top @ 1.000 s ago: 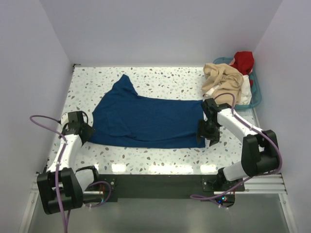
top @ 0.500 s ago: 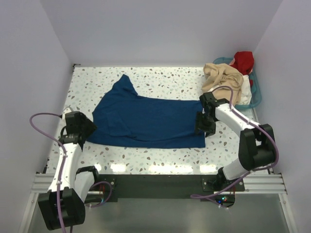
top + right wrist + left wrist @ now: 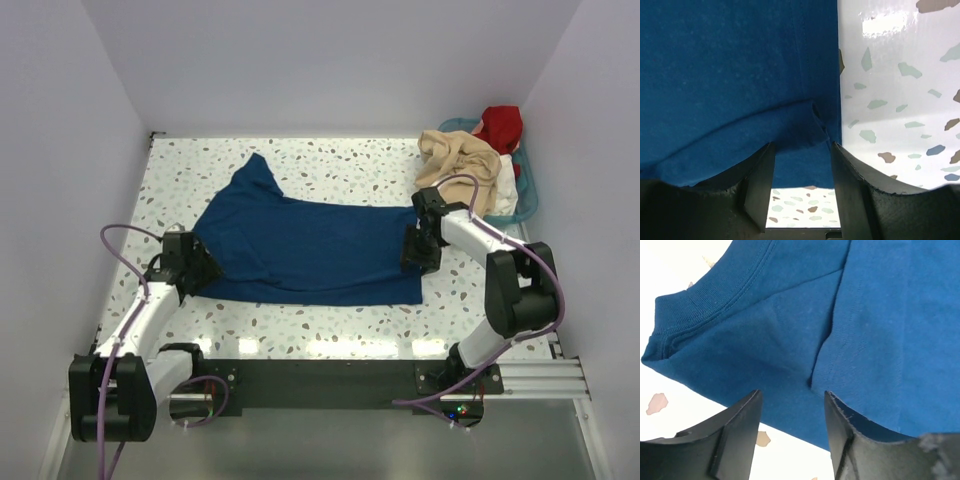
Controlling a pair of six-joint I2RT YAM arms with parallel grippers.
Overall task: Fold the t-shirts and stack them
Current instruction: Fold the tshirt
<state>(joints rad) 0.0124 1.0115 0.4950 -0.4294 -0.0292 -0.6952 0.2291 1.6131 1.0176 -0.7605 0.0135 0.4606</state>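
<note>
Left fingers (image 3: 192,266) swung in from the left margin of the surface (image 3: 330,160) and now sit at the left edge of the navy t-shirt (image 3: 300,245). Right fingers (image 3: 419,250) shifted up along the shirt's right edge, barely any change over the last half second.

Navy t-shirt lies spread out mid-frame in the top view, one sleeve (image 3: 255,175) poking toward the upper left. Beige t-shirt (image 3: 455,160), red t-shirt (image 3: 500,125) and white t-shirt (image 3: 507,190) are piled in the teal basket (image 3: 529,195) at upper right, none folded yet.

Left wrist view: fingers apart, nothing gripped, cloth just below the collar rib (image 3: 715,295) lies in the gap. Right wrist view: fingers also apart, straddling the hem, with a small pucker (image 3: 815,112) at the gap.

Risks, as I judge them:
- Closing on the pucker could catch a bunched bit of hem, so the fold line goes crooked.
- Left side sits by the collar and a seam; the pinch may take only the top layer, and the lower layer stays behind.
- Uneven lift between the arms would drag the shirt across the surface.
- The stray sleeve may flop out of the fold.
- Right arm sits close to the beige t-shirt hanging over the basket rim; it could snag.
</note>
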